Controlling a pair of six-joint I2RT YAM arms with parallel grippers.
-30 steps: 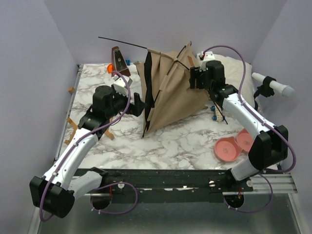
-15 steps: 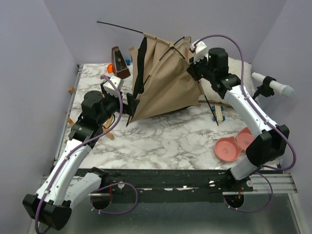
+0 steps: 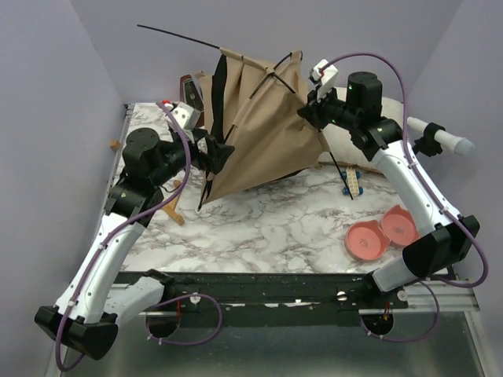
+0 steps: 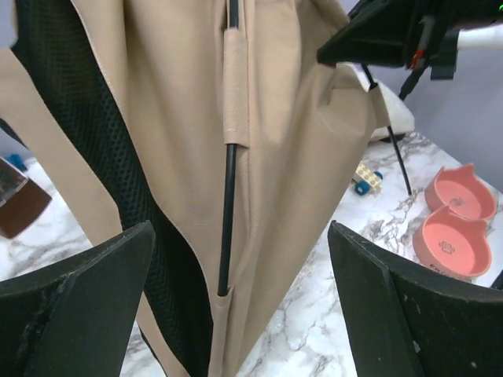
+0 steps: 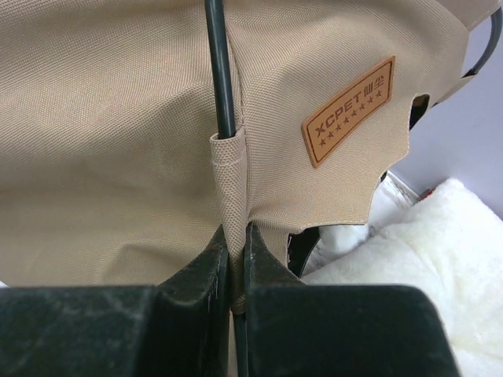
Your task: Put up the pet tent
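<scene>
Here are one pet tent, two pink bowls and one white pillow.

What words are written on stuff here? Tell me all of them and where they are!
"XCPET", with a row of small stars under it: on the brown label patch sewn to the pet tent. The marks right after the word are too small to read.
The mark inside the nearer pink bowl: too blurred to read.
No other text can be read.

Marble table bears pink bowls, a toy block, white pillow.
</scene>
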